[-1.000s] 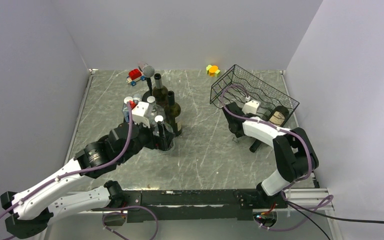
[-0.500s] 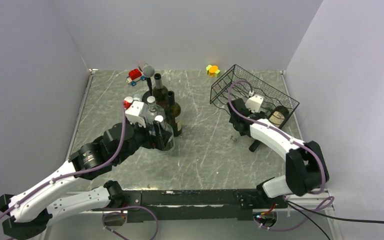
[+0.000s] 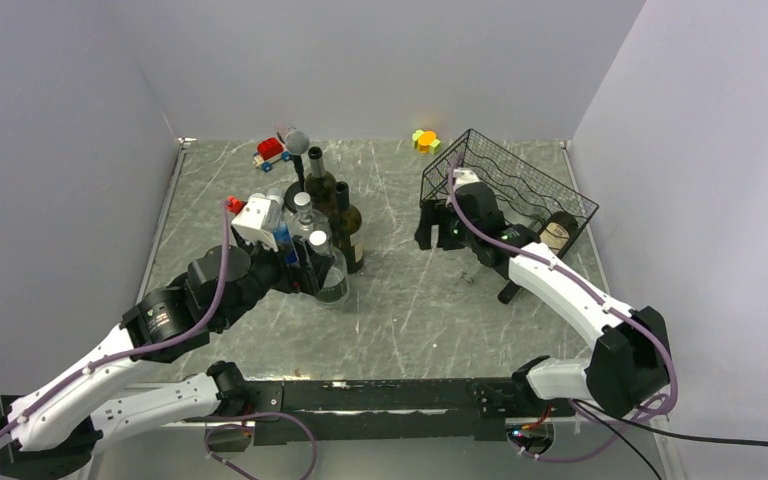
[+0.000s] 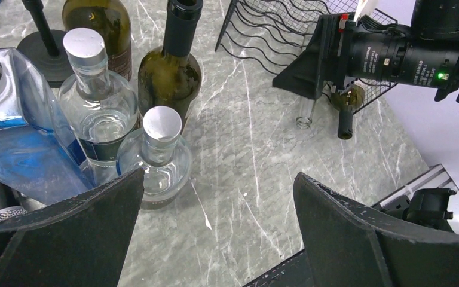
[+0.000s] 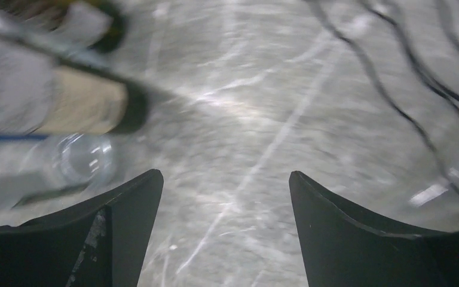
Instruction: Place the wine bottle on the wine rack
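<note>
The black thin-wire wine rack (image 3: 520,185) with wavy tiers sits at 2 o'clock on the grey marbled table (image 3: 400,310), and it looks tipped rather than level. A dark glass wine bottle (image 3: 559,232) with a pale label lies on its side at the rack's 4 o'clock corner. Its body is behind the wire and its neck pokes out onto the table toward 7 o'clock. I cannot tell whether it rests on a tier or on the table. In the top view the right arm's white link crosses over the bottle's shoulder. A small clear tube (image 4: 303,113) lies near the neck.

The right gripper (image 5: 224,174) hovers at the rack's 8 o'clock corner, its jaws spread wide over bare table and holding nothing. Its own view is blurred.

The left gripper (image 4: 218,179), at 10 o'clock from the table's centre, also has its jaws wide apart and empty. It faces a tight cluster of upright bottles:
- A round clear glass bottle with a silver cap (image 4: 161,149) stands just ahead of its left finger.
- A taller silver-capped clear bottle (image 4: 98,101) is at 10 o'clock of the round one.
- A flat blue-tinted clear bottle (image 4: 12,137) is at 9 o'clock.
- An open-necked dark green bottle (image 4: 173,69) is at 12 o'clock.
- A second dark green bottle (image 4: 98,21) stands beyond.

A black round-based stand (image 4: 45,51) carries a grey-headed microphone (image 3: 295,140). Open table lies between the cluster and the rack. At the far edge are a red-and-white toy car (image 3: 272,150) at 11 o'clock and a yellow-and-orange toy (image 3: 425,140) at 12 o'clock.
</note>
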Robot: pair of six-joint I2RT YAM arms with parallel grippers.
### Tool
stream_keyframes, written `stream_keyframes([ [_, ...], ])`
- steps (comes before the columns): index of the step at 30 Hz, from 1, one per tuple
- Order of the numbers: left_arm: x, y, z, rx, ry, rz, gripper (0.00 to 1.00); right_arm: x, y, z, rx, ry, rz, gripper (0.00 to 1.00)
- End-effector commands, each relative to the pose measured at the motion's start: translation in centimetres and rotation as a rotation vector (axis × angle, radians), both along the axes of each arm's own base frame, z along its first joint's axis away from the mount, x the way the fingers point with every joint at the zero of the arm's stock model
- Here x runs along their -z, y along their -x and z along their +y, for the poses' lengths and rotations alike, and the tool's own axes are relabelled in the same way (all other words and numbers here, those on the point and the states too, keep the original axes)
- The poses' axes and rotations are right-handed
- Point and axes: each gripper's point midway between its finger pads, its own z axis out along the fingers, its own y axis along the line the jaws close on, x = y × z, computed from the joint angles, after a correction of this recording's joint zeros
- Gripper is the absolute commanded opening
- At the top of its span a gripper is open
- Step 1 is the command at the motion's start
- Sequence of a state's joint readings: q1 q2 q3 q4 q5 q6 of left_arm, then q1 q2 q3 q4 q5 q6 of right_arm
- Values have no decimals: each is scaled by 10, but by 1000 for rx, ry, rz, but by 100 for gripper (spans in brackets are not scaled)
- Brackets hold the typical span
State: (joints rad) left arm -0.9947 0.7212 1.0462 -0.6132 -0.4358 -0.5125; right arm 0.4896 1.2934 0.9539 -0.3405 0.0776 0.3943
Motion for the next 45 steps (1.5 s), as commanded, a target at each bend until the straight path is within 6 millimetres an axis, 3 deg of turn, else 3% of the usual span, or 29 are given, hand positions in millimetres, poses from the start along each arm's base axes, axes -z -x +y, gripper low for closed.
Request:
stream_keyframes([
  [1, -23, 1, 10, -25, 34, -42, 99, -69, 18, 82, -431, -180, -193, 84],
  [9, -36, 4, 25, -57, 49, -63, 99, -116, 38, 149, -625, -186, -374, 82],
  [16, -47, 8, 35, -69, 62, -79, 99, -158, 13, 173, -543, -138, -496, 80],
  [25, -46, 9, 37, -71, 68, -79, 99, -146, -22, 204, -468, -81, -511, 68],
  [30, -41, 9, 34, -67, 64, -61, 99, -133, -27, 221, -492, -61, -462, 54],
  [33, -38, 9, 33, -61, 68, -54, 99, -128, -29, 221, -479, -46, -458, 35],
  [35, -35, 9, 31, -61, 72, -48, 99, -130, -30, 214, -443, -26, -468, 7],
  [36, -34, 10, 31, -60, 74, -46, 99, -134, -31, 208, -414, -16, -480, 0],
  [40, -32, 10, 25, -37, 73, -45, 99, -157, -30, 179, -324, 19, -529, 0],
  [45, -33, 9, 7, 28, 77, -59, 99, -196, -15, 153, -291, 14, -562, 0],
])
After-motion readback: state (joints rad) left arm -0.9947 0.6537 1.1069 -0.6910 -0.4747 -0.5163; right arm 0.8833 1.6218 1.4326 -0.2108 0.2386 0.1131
